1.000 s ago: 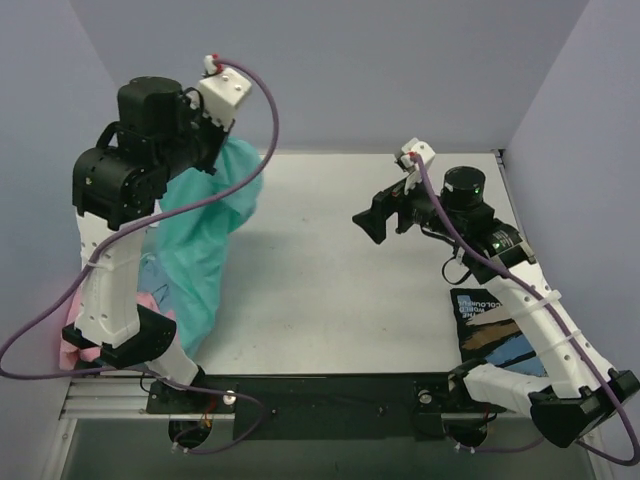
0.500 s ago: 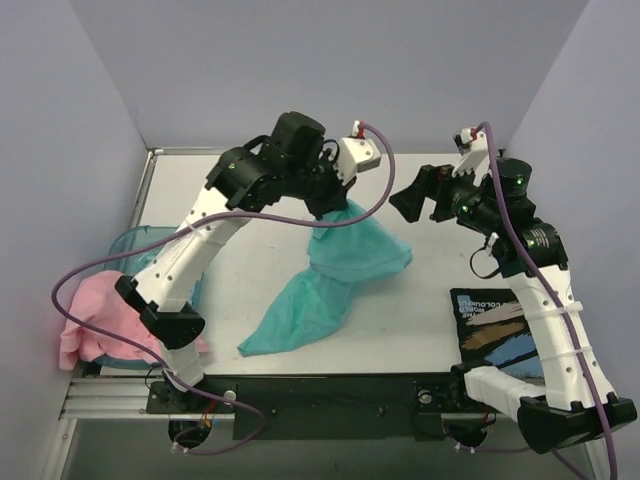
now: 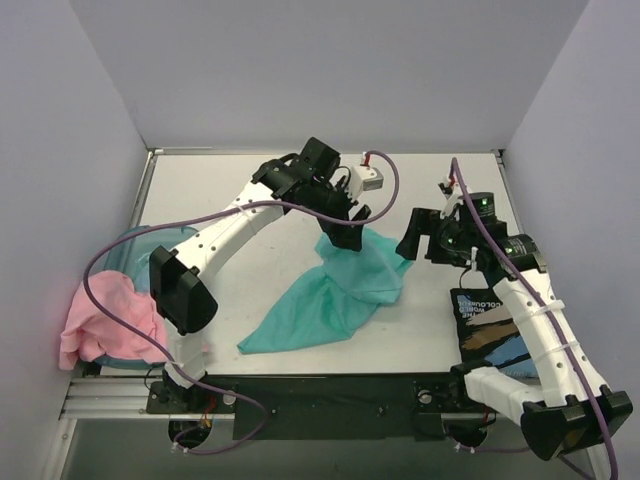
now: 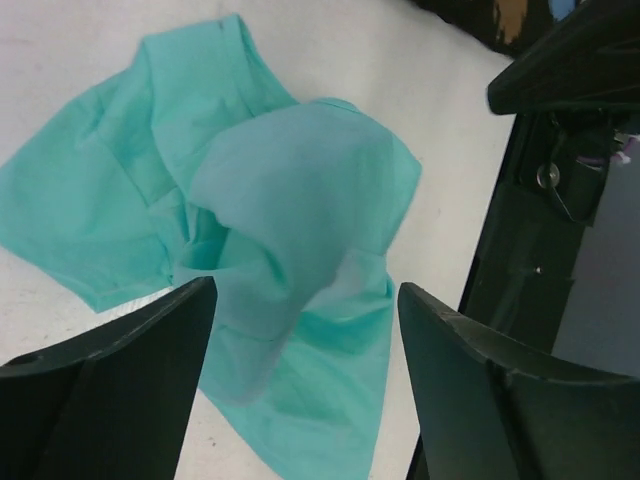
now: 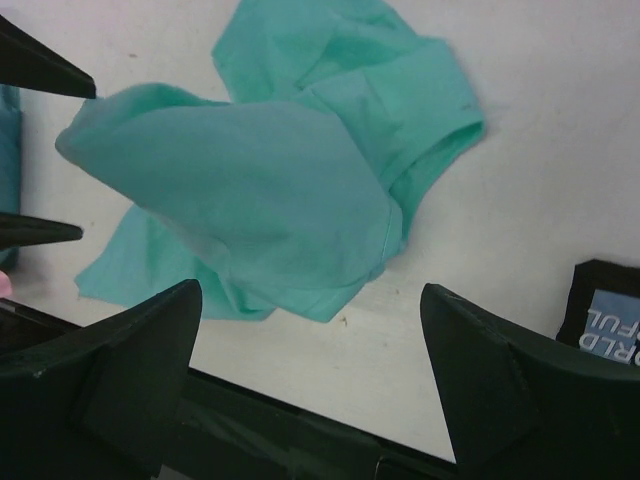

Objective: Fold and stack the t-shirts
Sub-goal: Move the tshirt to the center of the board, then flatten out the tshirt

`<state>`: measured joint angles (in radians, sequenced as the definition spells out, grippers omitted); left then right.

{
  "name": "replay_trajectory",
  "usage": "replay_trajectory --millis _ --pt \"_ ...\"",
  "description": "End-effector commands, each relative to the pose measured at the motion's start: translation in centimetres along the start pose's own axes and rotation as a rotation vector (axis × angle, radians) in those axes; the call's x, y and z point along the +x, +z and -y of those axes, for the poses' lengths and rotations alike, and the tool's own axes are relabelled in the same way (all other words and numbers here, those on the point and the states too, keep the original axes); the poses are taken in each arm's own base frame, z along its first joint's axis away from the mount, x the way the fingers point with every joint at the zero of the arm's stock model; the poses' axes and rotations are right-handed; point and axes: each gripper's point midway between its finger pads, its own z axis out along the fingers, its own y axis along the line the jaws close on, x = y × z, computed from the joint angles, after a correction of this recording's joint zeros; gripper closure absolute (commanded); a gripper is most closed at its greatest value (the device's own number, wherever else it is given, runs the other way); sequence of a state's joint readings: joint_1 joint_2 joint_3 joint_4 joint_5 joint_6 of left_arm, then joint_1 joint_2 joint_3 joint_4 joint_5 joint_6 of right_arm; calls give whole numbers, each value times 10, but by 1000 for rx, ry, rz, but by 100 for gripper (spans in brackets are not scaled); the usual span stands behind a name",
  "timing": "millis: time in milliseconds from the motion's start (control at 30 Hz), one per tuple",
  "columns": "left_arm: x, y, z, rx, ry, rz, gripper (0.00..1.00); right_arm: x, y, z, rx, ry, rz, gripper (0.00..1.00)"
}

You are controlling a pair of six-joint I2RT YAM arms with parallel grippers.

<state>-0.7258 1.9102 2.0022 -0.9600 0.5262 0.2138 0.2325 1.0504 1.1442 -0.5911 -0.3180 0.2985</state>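
Some teal tee (image 3: 322, 300) under L gripper (image 3: 347, 238)

- teal-green t-shirt (image 3: 335, 300): unfolded, crumpled mid-table (image 3: 230, 200), bunched high at far-right end, flatter tail trailing near-left
- pale pink t-shirt (image 3: 100, 320): rumpled heap at near-left, draped over blue tub (image 3: 135, 245)

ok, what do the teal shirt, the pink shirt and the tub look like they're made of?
Teal shirt: thin soft cloth, likely a knit, matte; it crumples and drapes in loose folds.
Pink shirt: seems to be similar matte cloth, slumped in a bunched heap.
Tub: probably plastic, translucent blue, with a smooth curved rim and a see-through wall.
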Motion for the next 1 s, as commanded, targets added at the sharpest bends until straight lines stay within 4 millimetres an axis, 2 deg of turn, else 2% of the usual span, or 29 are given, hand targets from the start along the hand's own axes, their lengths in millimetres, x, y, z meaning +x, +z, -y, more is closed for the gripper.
replay_trajectory --millis 0,100,133,167,200,233,267,300,333,367,400,433,500,533,567,600,633,667,733,767,867,900,967 --pt "-13 -24 10 99 3 86 13 46 11 15 106 82 -149 15" --pt "-13 -63 -22 -13 -46 130 12 76 23 25 190 150 -251 19" --pt "-5 -82 -32 -58 -71 128 12 90 28 28 206 158 -290 19" --pt "4 -91 -43 -104 -72 113 12 106 33 31 225 197 -324 20" --pt "24 -105 -49 -137 -101 80 11 111 36 28 213 217 -338 21" --pt "39 -109 -54 -167 -95 45 11 121 42 28 212 258 -352 23" --pt "63 -116 -52 -183 -115 11 13 127 44 25 193 281 -365 24" --pt "81 -117 -53 -205 -102 -27 15 127 51 21 169 317 -346 25" --pt "110 -115 -45 -202 -120 -75 19 129 53 14 136 329 -346 25" --pt "126 -115 -45 -220 -115 -107 22 123 60 6 102 361 -310 26" --pt "154 -110 -36 -211 -140 -150 27 122 61 -2 76 373 -309 26" --pt "164 -108 -32 -210 -161 -158 28 118 63 -8 69 416 -300 27" --pt "212 -96 -17 -187 -218 -223 28 122 61 -19 55 444 -325 27" --pt "217 -92 -21 -209 -207 -224 28 124 60 -21 50 455 -333 27" --pt "237 -85 -14 -203 -208 -265 26 130 60 -20 56 481 -342 27" --pt "241 -82 -19 -230 -190 -270 24 135 61 -19 64 498 -349 27" --pt "253 -76 -17 -225 -178 -300 23 140 66 -17 70 533 -357 27" --pt "253 -74 -22 -252 -160 -299 23 146 69 -22 48 579 -390 28" --pt "258 -62 -21 -238 -144 -322 22 149 84 -34 -16 634 -422 31" --pt "259 -52 -16 -212 -123 -339 20 154 91 -33 -2 648 -454 33" --pt "266 -31 -9 -187 -64 -382 16 141 105 -35 -13 645 -415 54" --pt "274 -22 -5 -179 -38 -433 15 137 108 -31 2 649 -396 58" --pt "283 -13 -10 -191 -21 -483 14 127 112 -25 7 657 -361 69"
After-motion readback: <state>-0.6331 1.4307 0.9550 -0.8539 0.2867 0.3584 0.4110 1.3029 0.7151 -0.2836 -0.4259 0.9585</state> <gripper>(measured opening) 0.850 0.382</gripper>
